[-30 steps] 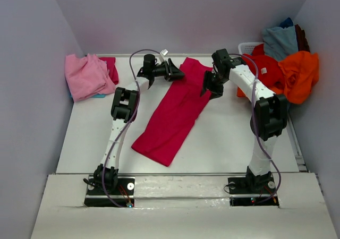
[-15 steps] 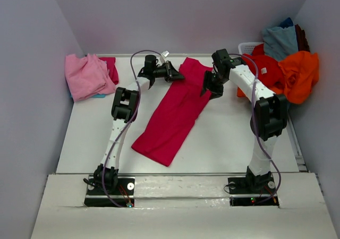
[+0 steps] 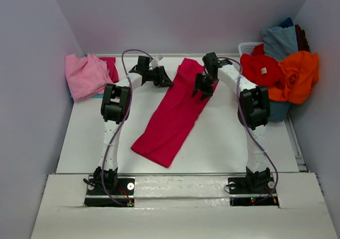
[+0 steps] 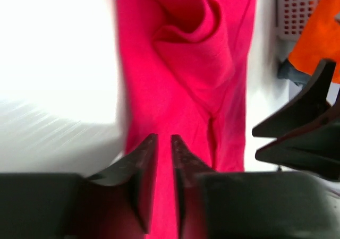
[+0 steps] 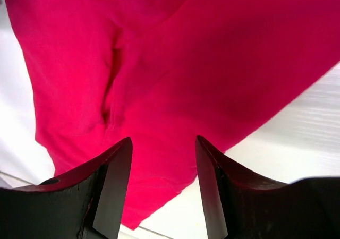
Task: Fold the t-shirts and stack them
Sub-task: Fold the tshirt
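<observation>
Presently, the left gripper (image 4: 163, 138) has its jaws almost together, with only a thin slit between them, directly above the crimson-magenta t-shirt (image 3: 172, 117). Whether cloth is pinched cannot be told. The right gripper (image 5: 163, 139) has its jaws spread wide over the same shirt, with nothing between them.

Compared with half a second ago, both grippers have shifted toward the left edge of the table (image 3: 228, 138), and both elbows have moved the same way. The shirt has not moved: it lies as a long band running diagonally from the far edge toward the near left.

A light pink t-shirt (image 3: 85, 75) lies bunched in the far left corner. In the far right corner, a red t-shirt (image 3: 260, 69), an orange t-shirt (image 3: 297, 74) and a grey-blue t-shirt (image 3: 279, 40) are heaped on a white basket (image 3: 248, 48), close to the right arm.

The left wrist view alone shows a raised fold in the cloth ahead of the jaws, and the right gripper's dark fingers beside the shirt's edge.
</observation>
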Motion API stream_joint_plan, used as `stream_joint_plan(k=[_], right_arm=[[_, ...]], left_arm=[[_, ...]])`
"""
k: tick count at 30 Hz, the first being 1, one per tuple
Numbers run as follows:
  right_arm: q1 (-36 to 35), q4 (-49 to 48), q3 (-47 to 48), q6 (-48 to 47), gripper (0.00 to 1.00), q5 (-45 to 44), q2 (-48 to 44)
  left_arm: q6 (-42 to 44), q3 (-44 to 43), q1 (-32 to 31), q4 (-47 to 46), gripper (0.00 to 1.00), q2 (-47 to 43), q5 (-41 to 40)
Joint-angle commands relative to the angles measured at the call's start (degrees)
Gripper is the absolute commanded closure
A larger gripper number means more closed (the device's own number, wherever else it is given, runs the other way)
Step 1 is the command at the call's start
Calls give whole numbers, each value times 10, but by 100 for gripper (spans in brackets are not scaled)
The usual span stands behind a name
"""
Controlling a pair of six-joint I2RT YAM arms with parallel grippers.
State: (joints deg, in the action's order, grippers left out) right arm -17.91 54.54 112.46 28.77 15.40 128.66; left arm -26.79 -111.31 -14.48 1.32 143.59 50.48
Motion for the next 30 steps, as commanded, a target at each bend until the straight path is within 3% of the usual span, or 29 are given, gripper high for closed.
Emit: stream_joint_plan(k=[1, 5, 11, 16, 19, 26, 30], right_arm=[[-30, -41, -14, 9, 43, 41, -21], [-35, -55, -54, 4, 43, 45, -40], [-35, -60, -74, 16, 43, -5, -41], [-35, -72, -58, 37, 43, 50, -32], [-41, -80, -83, 45, 43, 80, -39], [-61, -85, -161, 56, 43, 90, -115], [-61, -97, -199, 62, 43, 61, -127]], left_arm=[[53, 31, 15, 37, 66, -83, -43], [60, 30, 15, 49, 57, -116, -46], [52, 24, 15, 82, 56, -126, -34], [55, 147, 9, 97, 55, -204, -115], [67, 160, 9, 156, 54, -221, -182], [61, 274, -5, 176, 54, -337, -189], [74, 307, -37, 251, 54, -369, -237]])
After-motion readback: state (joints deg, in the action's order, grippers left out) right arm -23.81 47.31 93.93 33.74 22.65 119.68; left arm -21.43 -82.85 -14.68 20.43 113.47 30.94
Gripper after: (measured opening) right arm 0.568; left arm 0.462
